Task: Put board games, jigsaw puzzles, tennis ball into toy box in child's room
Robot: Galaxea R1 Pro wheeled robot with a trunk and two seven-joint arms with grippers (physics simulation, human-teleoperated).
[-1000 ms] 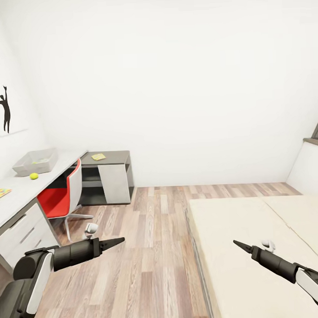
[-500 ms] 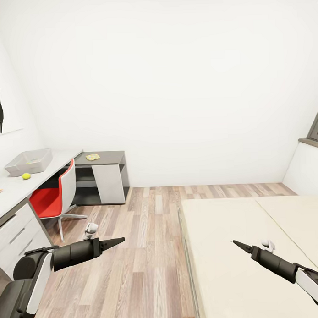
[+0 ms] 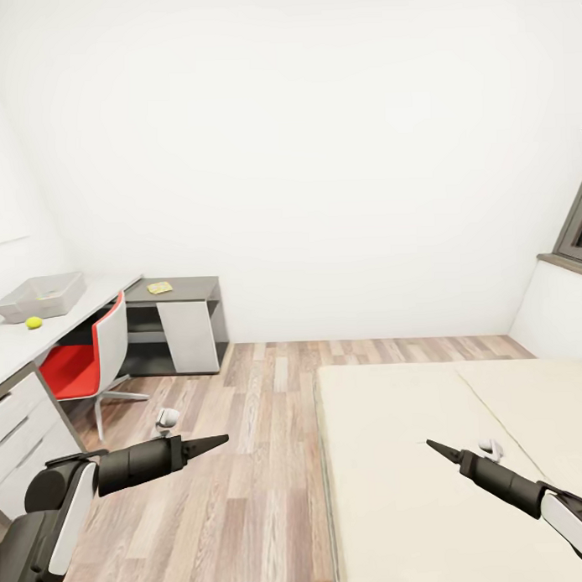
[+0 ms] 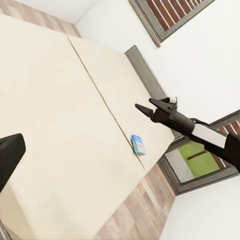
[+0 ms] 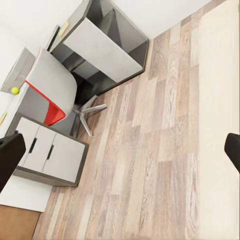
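Left gripper (image 3: 222,439) and right gripper (image 3: 431,443) both empty, fingers standing apart to judge by the wrist views, where dark fingertips sit out at the frame edges; held level ahead of the trunk, one over the wood-plank floor (image 3: 264,493), the other over the bed (image 3: 390,472).

Judged to be the travel step: facing the bed's near edge, nothing yet collected. Seen from the left wrist camera, one blue board game (image 4: 138,144) lying flat on the beige mattress toward its far side, near the headboard end, well apart from the right gripper (image 4: 142,105). No second game box found in these pictures.

Next move, by this reading: close in on the bed, reach across the mattress and take the thin box by its edges, then carry it over to the desk. Long reach, flat box, soft surface: a slip or a pushed-away box the likely trouble.

Off to the left, the table (image 3: 12,355) with the light grey toy box (image 3: 39,295) on top and the tennis ball (image 3: 34,322) just beside it; a jigsaw puzzle (image 3: 160,287) on the lower dark section. Red-and-white swivel chair (image 3: 84,361) tucked alongside. White walls, a dark-framed window (image 3: 578,231) at right.
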